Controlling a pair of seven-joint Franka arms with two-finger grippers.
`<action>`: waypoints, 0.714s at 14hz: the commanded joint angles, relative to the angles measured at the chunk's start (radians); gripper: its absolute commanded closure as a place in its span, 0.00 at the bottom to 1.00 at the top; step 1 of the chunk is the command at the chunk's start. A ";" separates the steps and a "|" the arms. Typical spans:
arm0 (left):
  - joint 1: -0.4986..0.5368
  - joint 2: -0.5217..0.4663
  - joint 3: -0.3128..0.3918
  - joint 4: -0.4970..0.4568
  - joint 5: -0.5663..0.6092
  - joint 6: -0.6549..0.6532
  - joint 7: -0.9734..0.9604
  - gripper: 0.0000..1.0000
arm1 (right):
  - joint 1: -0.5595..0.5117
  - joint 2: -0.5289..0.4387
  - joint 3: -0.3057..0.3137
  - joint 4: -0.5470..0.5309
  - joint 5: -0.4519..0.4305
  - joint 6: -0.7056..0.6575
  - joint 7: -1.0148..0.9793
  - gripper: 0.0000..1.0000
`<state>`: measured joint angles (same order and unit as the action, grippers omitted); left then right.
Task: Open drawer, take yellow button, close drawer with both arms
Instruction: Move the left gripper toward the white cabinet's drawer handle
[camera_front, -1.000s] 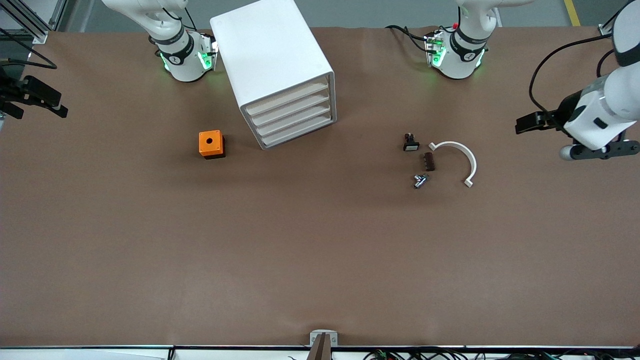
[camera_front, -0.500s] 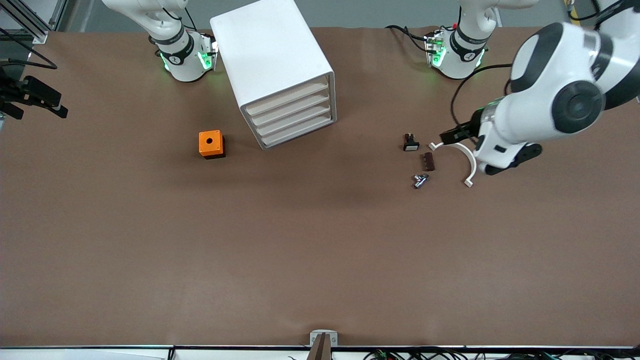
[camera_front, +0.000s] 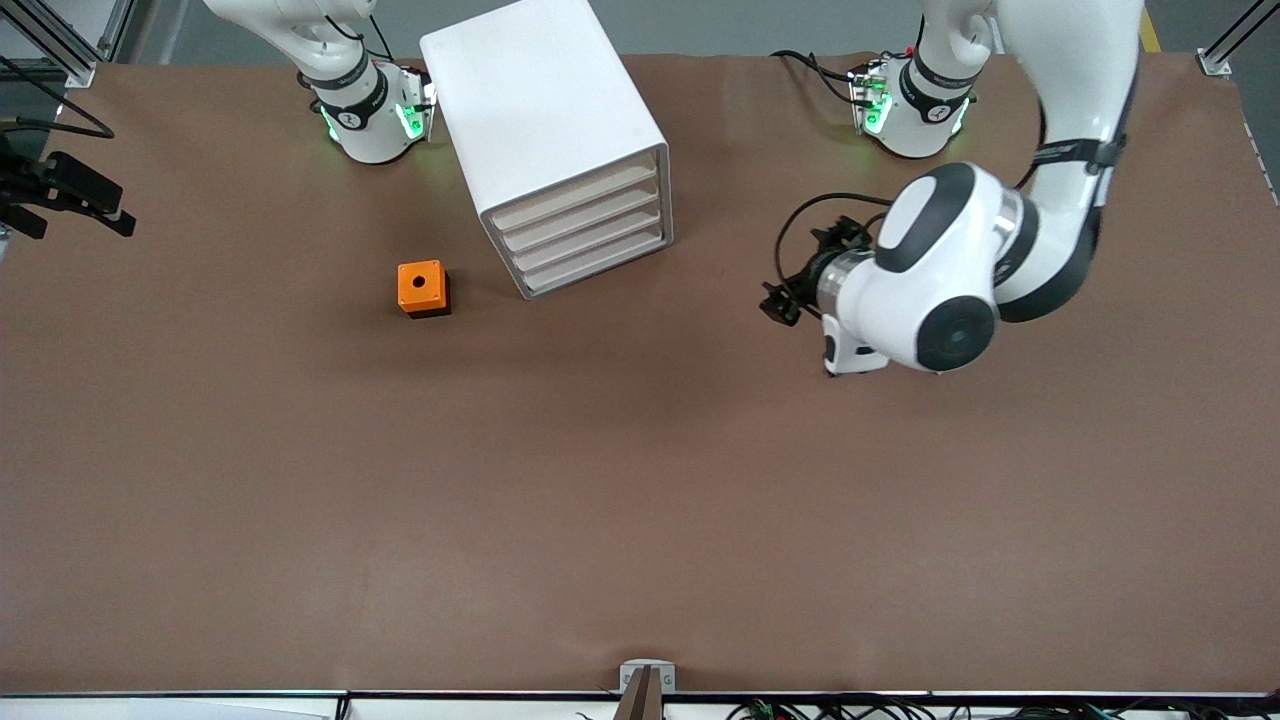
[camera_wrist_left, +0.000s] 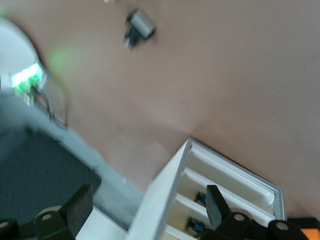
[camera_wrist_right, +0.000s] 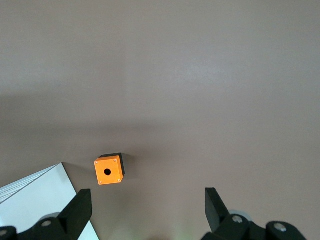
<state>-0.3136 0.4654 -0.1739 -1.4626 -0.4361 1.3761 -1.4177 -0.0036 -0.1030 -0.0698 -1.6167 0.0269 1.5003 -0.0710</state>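
The white cabinet (camera_front: 545, 120) stands near the robots' bases, all its drawers shut; the drawer (camera_front: 578, 197) is the highest one. The left wrist view looks at the cabinet's (camera_wrist_left: 162, 200) drawer fronts, where small dark-blue things show. The button cannot be made out in any view. My left arm reaches over the table between its base and the cabinet. Its gripper (camera_front: 778, 303) (camera_wrist_left: 148, 195) is open and empty, pointing toward the cabinet's front. My right gripper (camera_front: 122, 212) (camera_wrist_right: 146, 197) waits open and empty at the table's edge at the right arm's end.
An orange cube with a round black hole (camera_front: 423, 288) (camera_wrist_right: 109, 170) sits beside the cabinet, toward the right arm's end. A small black part with a white face (camera_wrist_left: 139, 25) lies on the table; the left arm covers it in the front view.
The left arm has swung in from the left arm's end of the table, over the small parts, toward the cabinet. The right arm has not moved.
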 joint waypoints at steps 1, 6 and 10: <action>-0.007 0.106 0.007 0.093 -0.108 -0.052 -0.202 0.00 | -0.004 -0.017 0.002 -0.008 -0.001 -0.002 -0.007 0.00; -0.047 0.209 0.004 0.096 -0.246 -0.052 -0.578 0.00 | -0.004 -0.009 0.002 0.024 0.002 -0.002 -0.004 0.00; -0.102 0.257 0.001 0.094 -0.363 -0.054 -0.707 0.00 | -0.006 -0.007 0.002 0.032 0.005 0.001 -0.004 0.00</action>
<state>-0.3898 0.6985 -0.1767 -1.4057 -0.7461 1.3490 -2.0729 -0.0037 -0.1030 -0.0700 -1.5896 0.0269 1.5010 -0.0709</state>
